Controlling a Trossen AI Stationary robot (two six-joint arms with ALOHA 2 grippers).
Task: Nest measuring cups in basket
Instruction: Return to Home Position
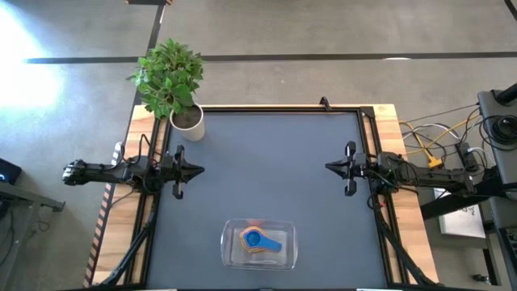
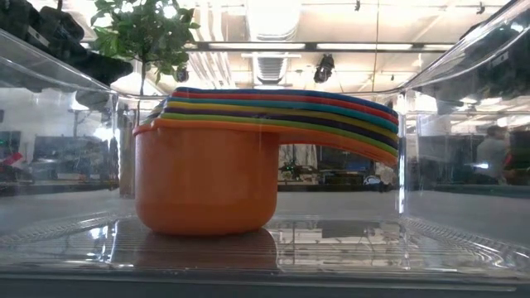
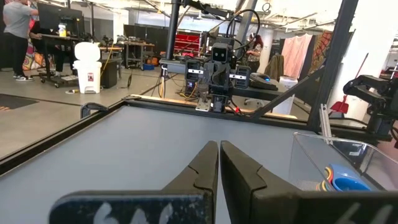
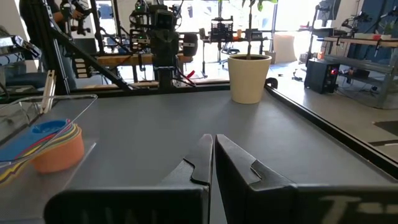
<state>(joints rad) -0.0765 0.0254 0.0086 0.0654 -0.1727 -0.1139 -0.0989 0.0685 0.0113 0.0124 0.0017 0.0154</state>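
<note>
Overhead, grey table (image 1: 266, 162) under the basket (image 1: 287, 231), concrete floor (image 1: 323, 32) beyond.

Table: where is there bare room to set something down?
The mat is bare between the left gripper and right gripper, back to the far edge beside the plant pot. Crowded only at the near edge, where the basket holds the measuring cups.

Left tool (image 3: 218, 146) lower centre, fingers closed with only a thin seam between them, tips over the bare grey counter (image 3: 143, 134). Clear basket (image 3: 323, 146) lower right, with stacked measuring cups (image 3: 343, 182) inside, blue on top. Right arm (image 3: 217, 68) upper centre, at the far counter edge. Person (image 3: 17, 25) upper left, white bin (image 3: 87, 59) nearby on the floor.
</note>
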